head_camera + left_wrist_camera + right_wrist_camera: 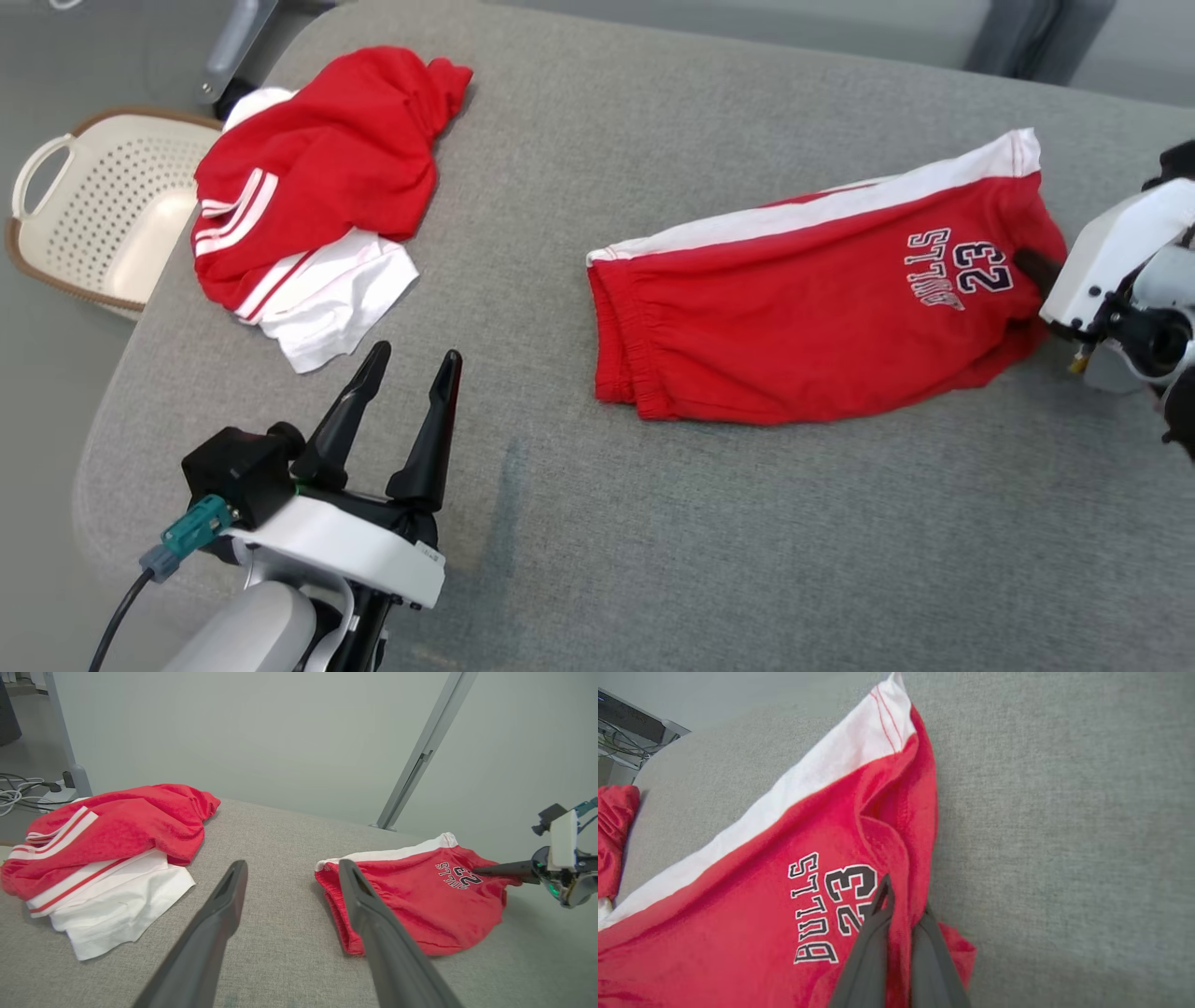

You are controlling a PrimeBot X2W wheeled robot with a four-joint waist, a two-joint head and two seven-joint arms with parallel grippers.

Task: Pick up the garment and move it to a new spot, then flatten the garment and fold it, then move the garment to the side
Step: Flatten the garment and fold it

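A wide gray fabric-covered table [653, 523] took up most of the room in front of the robot, w/ pale walls behind & a slanted metal post [420, 760] at the far side. The garment, a pair of red shorts [803, 317], lay roughly flat on the table's right half. Its waistband faced the middle, a white side stripe [822, 205] ran along the far edge & a "BULLS 23" print [831, 905] sat near the leg hem. The right gripper [1032, 266] sat low at the right edge, clamped tight on the shorts' hem next to the print. From the right wrist cam its dark fingers [868, 952] pinched a raised ridge of red cloth btwn them, w/ the hem corner bunched just beside. The left gripper [416, 353] hovered over bare table at the near left, jaws spread wide w/ nothing in them, well apart from the shorts. From the left wrist cam its two fingers pointed across the table, the shorts lying just right of them. At the far left corner sat a crumpled pile of red & white clothes [308, 177], neither arm touching it. Past the table's left edge, lower down, stood a cream perforated basket [112, 187] w/ a brown rim. Cables [18, 793] lay on the floor in the far left bkgd.
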